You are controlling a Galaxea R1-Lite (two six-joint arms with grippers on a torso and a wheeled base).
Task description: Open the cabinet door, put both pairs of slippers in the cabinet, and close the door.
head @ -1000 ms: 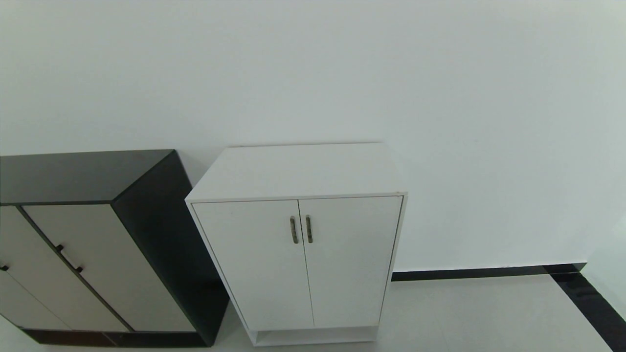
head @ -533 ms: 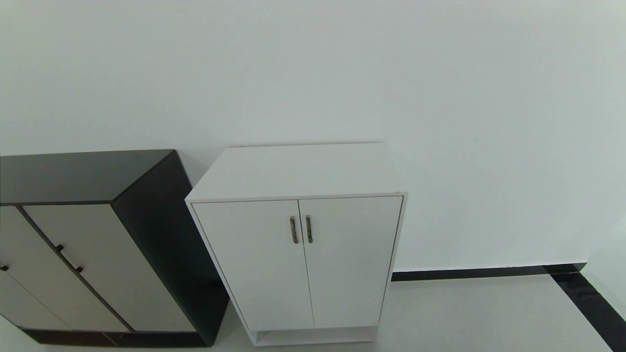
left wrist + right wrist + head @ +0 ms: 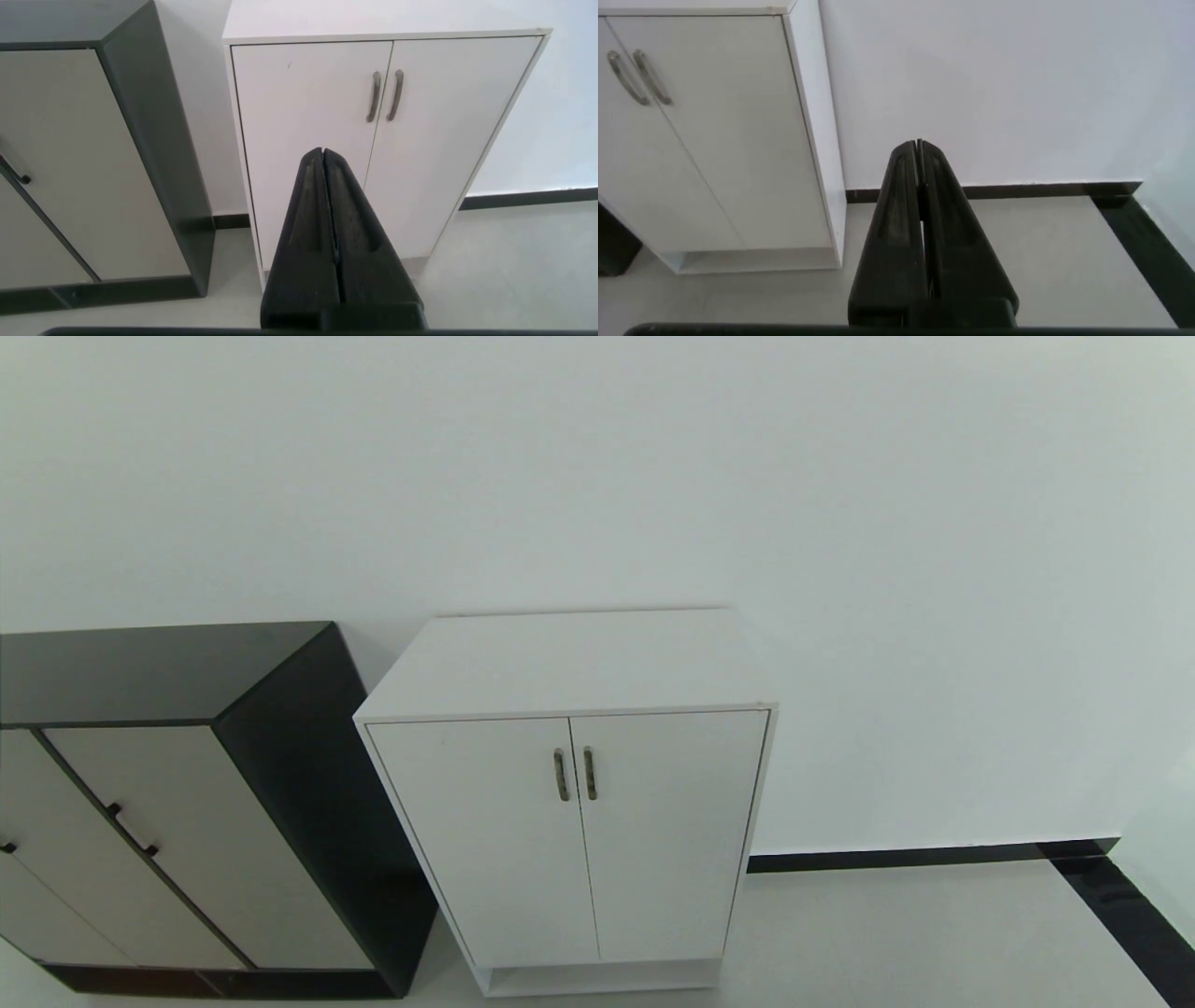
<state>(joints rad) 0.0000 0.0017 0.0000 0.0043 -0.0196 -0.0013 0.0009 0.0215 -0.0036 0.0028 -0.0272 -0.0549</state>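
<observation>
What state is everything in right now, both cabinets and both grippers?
white cabinet: standing upright, both doors shut
black cabinet: standing upright beside the white one, doors shut
left gripper: shut, holding nothing, apart from the white cabinet and pointing at its front
right gripper: shut, holding nothing, apart from the white cabinet

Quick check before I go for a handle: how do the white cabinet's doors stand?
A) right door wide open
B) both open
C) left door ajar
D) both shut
D: both doors of the white cabinet lie flush with its front, their handles side by side at the centre seam.
</observation>
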